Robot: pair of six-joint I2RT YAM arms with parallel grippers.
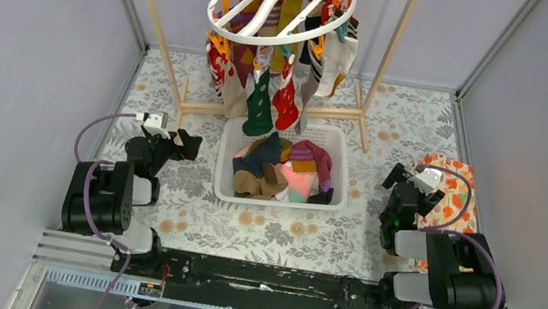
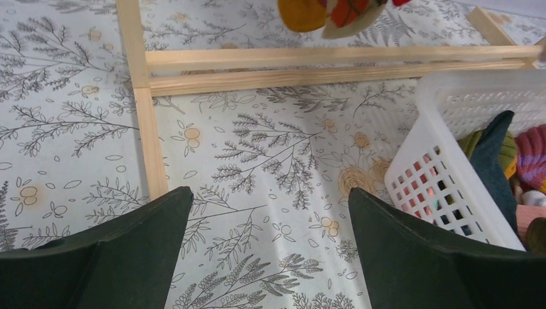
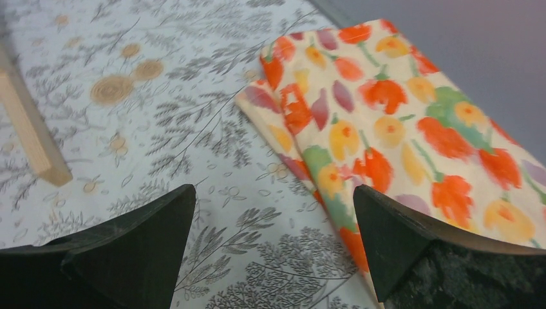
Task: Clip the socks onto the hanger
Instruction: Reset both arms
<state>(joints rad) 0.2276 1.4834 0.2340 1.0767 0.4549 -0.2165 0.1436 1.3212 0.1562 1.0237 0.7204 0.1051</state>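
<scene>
The white ring hanger point(image 1: 277, 7) hangs at the back centre from the wooden rack. Several socks point(image 1: 260, 103) are clipped to it by orange and teal clips. More loose socks point(image 1: 285, 169) lie in the white slotted basket point(image 1: 225, 172); some show in the left wrist view point(image 2: 492, 158). My left gripper point(image 1: 187, 145) is open and empty, low over the table left of the basket; it also shows in the left wrist view point(image 2: 270, 199). My right gripper point(image 1: 397, 177) is open and empty, right of the basket, and shows in the right wrist view point(image 3: 273, 199).
The wooden frame rack point(image 1: 343, 114) stands behind the basket; its base bars show in the left wrist view point(image 2: 335, 67). An orange floral cloth point(image 1: 456, 192) lies beside the right arm and shows in the right wrist view point(image 3: 399, 122). Grey walls enclose the floral-patterned table point(image 1: 283, 231).
</scene>
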